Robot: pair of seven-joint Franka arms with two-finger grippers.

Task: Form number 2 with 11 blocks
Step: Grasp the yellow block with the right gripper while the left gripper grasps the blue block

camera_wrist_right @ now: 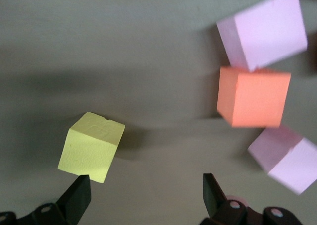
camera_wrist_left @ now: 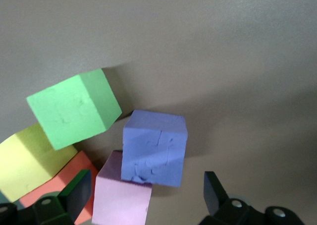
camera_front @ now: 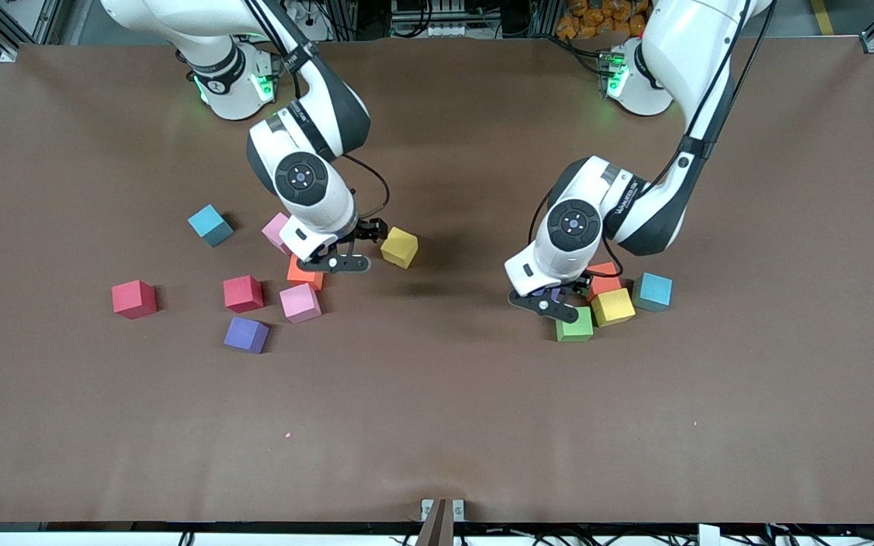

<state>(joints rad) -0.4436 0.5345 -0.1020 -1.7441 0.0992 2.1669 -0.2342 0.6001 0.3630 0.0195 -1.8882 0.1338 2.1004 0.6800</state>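
Your right gripper (camera_front: 357, 244) hangs with its fingers spread and empty well above and to one side of the yellow block (camera_front: 399, 247), which lies off toward the left arm's end from it, so you must shift that way.

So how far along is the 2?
Nothing is built yet: the blocks lie in two loose scatters, no digit shape anywhere. The right gripper is open, well above and to one side of a yellow block. The left gripper is open over a purple block. All eleven placements remain.
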